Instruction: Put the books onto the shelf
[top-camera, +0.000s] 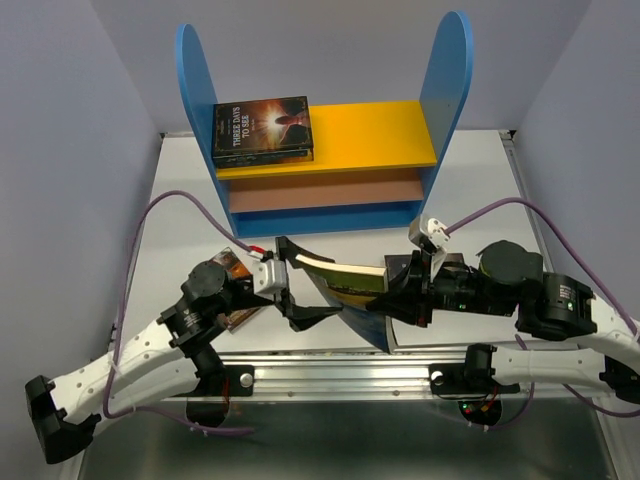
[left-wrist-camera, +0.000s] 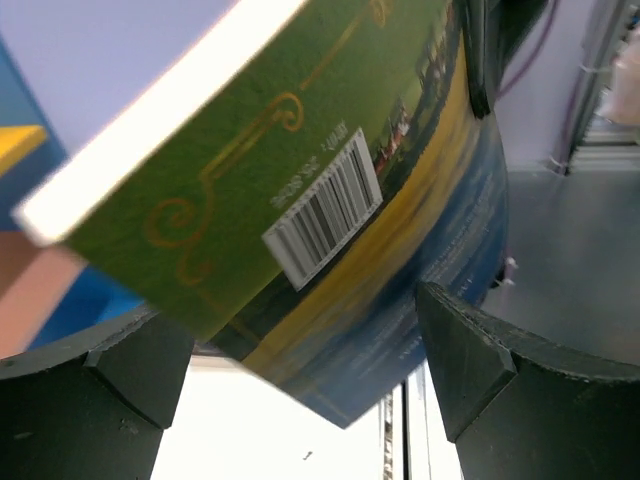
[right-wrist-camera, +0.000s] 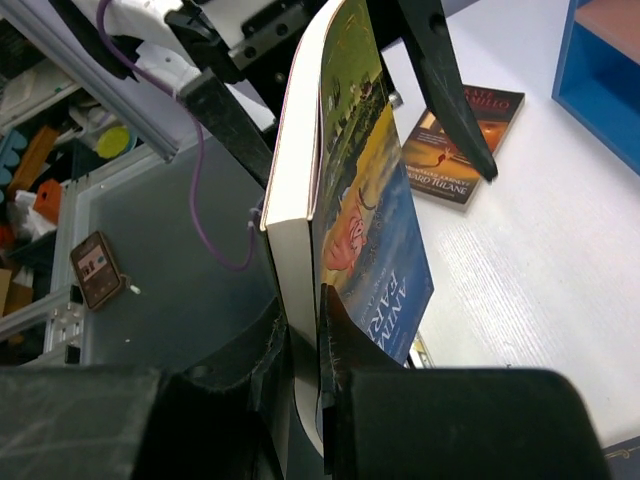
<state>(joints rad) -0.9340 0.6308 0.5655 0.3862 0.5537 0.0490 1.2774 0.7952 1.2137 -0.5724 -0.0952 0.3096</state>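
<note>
From above, the shelf stands at the far side of the counter. A stack of 2 dark books lies flat on the left of its yellow top board. Between the 2 arms, near the counter's front edge, the right fingers are clenched on a green book. The left fingers are spread wide around its other end. An orange-brown book lies flat, partly under the left arm.

In the left wrist view, the green book's barcoded cover fills the frame, tilted, above and between the 2 released left fingers. I cannot tell whether either one touches it.

In the right wrist view, the right fingers grasp the near edge of the green book, which stands on edge. Beyond it, the orange-brown book lies on the counter, near the shelf's blue base.
</note>
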